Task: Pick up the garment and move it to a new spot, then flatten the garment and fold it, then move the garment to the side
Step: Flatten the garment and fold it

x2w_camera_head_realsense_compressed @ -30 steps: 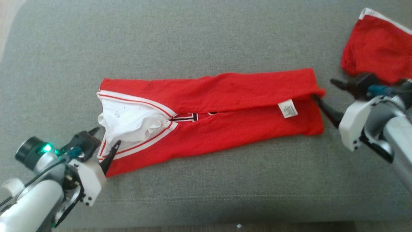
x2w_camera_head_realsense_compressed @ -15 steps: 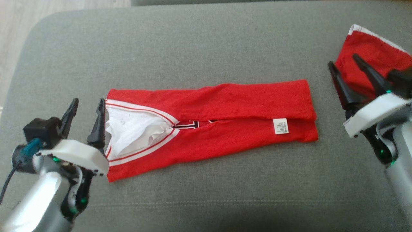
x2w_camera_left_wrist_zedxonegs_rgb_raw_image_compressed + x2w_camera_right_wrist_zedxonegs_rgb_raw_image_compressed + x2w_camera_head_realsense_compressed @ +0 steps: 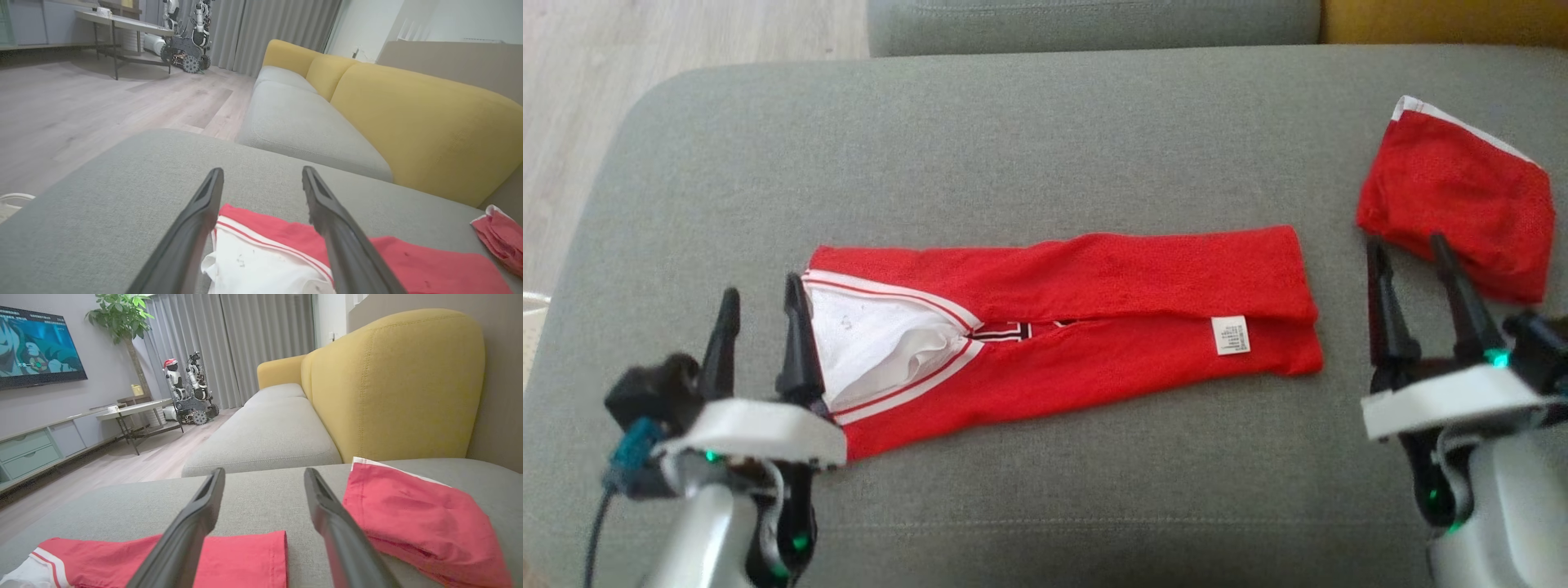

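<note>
Left end effector [image 3: 762, 290]: spread, empty, raised off the collar end it worked a second ago. Right end effector [image 3: 1406, 243]: spread, empty, backed off the hem.

Red jersey [image 3: 1094, 269] lies between them on the grey sofa cushion [image 3: 1013, 147], a long strip. Left inner finger possibly grazes the collar; unclear.

Second red garment [image 3: 1462, 196] sits just beyond the right fingers.

Lengthwise fold looks released; crosswise fold likely next.

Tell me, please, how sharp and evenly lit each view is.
Head view: soft overall, left gripper blurred at its base, label on the garment unreadable, light even. Left wrist view: near fingers soft, yellow sofa crisp. Right wrist view: sharpest, television bright without glare.
</note>
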{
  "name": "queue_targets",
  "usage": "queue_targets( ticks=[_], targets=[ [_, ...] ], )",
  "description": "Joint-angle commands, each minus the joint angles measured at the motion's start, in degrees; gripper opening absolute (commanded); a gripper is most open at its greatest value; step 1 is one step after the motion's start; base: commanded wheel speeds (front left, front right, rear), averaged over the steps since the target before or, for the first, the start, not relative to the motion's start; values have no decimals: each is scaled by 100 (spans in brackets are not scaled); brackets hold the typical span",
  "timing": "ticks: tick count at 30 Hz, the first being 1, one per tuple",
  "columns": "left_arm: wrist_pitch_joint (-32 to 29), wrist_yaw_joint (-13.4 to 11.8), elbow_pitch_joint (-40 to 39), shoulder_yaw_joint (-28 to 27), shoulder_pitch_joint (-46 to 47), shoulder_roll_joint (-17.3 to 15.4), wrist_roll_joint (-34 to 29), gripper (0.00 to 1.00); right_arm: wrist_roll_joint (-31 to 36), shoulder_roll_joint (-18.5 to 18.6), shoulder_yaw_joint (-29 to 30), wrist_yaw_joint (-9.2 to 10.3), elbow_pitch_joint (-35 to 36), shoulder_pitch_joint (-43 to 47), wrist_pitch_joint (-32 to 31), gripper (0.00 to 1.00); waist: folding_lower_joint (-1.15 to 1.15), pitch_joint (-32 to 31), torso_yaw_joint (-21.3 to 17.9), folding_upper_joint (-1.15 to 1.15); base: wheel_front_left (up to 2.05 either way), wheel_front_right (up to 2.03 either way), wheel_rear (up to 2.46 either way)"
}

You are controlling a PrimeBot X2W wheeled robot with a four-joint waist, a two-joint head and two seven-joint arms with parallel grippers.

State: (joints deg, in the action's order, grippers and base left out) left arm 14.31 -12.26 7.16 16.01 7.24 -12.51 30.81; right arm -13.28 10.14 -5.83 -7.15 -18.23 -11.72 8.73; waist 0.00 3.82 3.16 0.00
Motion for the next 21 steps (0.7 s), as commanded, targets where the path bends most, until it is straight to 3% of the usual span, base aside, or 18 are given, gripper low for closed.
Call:
queue_targets(
  ticks=[1, 10, 21],
  targets=[
    [67, 45, -166, -271, 145, -64, -142, 100, 69, -20, -80, -34, 231, -27, 70, 100, 0, -43, -8, 0, 0, 0, 0],
    [68, 611, 2, -898, -336, 594, -1090, 100, 299, -315, 68, -34, 268, 388, 151, 100, 0, -72, -52, 0, 0, 0, 0],
    [68, 1072, 170, -1265, -234, 886, -1572, 100, -200, -568, 364, -34, -350, 16, -349, 100, 0, 179, 72, 0, 0, 0, 0]
  ],
)
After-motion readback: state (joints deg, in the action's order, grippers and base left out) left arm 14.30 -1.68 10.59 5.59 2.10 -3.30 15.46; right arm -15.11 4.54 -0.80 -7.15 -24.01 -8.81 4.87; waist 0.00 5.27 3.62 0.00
